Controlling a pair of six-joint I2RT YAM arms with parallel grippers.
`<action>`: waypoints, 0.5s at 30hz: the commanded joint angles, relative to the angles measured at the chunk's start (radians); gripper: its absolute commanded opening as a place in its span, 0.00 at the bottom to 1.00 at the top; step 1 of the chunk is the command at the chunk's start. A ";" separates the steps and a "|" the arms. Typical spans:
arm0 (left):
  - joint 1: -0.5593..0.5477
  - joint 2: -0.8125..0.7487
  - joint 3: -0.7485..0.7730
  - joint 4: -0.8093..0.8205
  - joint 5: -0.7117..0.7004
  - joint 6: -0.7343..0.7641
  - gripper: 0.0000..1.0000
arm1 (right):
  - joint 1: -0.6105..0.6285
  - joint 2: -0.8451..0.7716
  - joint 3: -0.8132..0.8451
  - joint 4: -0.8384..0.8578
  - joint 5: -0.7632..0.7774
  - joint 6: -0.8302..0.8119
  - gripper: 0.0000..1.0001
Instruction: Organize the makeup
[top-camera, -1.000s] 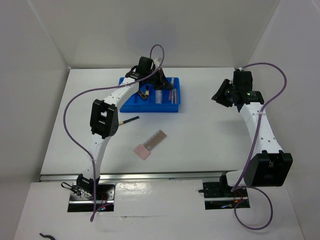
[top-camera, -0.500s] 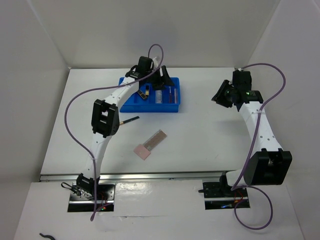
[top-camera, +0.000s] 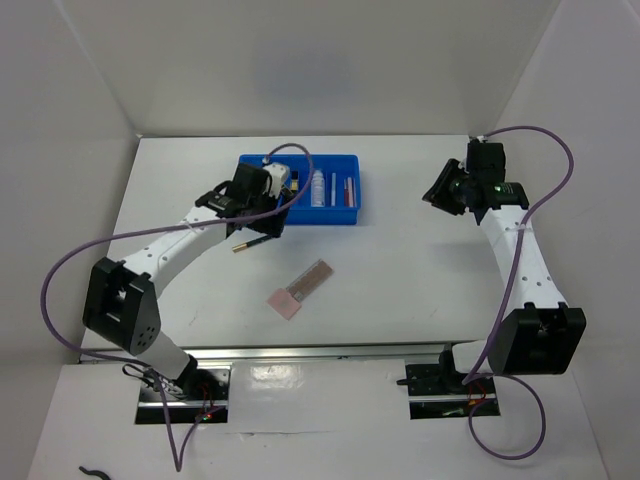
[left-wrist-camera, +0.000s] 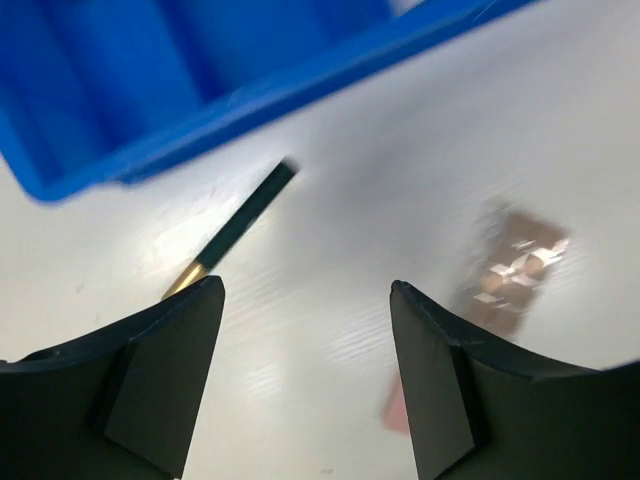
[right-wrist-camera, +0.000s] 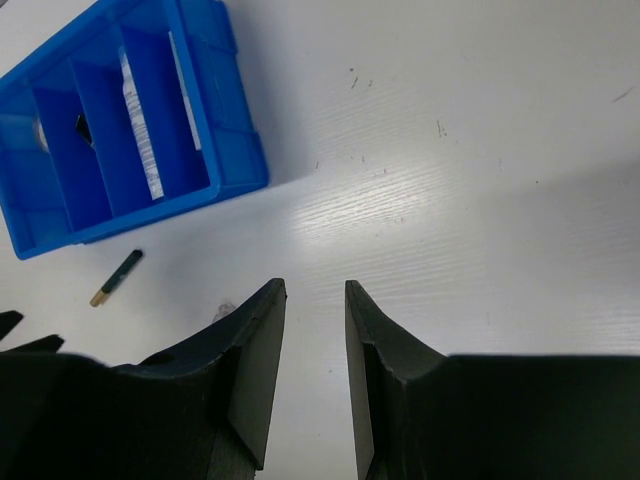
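Observation:
The makeup is split between the blue tray (top-camera: 352, 213) and the table. In the tray lie a clear tube (top-camera: 318, 188), slim pink pencils (top-camera: 337, 188) and a black-gold lipstick (top-camera: 296, 183). On the table in front of the tray lie a black-gold pencil (top-camera: 255, 241) (left-wrist-camera: 235, 230) and a flat pink palette (top-camera: 302, 288) (left-wrist-camera: 512, 268). My left gripper (top-camera: 268, 218) (left-wrist-camera: 305, 285) hangs open and empty over the table, just past the tray's front wall (left-wrist-camera: 250, 110), between pencil and palette. My right gripper (top-camera: 437, 190) (right-wrist-camera: 315, 290) hovers at the right with its jaws a little apart and nothing between them.
White walls close in the table at the back and both sides. The left arm's purple cable (top-camera: 70, 265) loops out to the left. The right wrist view shows the tray (right-wrist-camera: 235, 150) and the pencil (right-wrist-camera: 117, 277) far to its left.
The left arm has drawn back from over the tray toward the near left. Its gripper has opened. The right arm has not moved.

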 joint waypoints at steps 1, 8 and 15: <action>0.051 -0.001 -0.144 0.076 -0.127 0.092 0.80 | -0.005 -0.040 -0.008 0.002 -0.017 -0.008 0.38; 0.092 -0.011 -0.274 0.197 -0.111 0.142 0.79 | -0.005 -0.040 -0.017 0.002 -0.017 -0.008 0.38; 0.114 0.101 -0.254 0.257 -0.110 0.142 0.74 | -0.005 -0.049 -0.017 0.011 -0.026 -0.008 0.38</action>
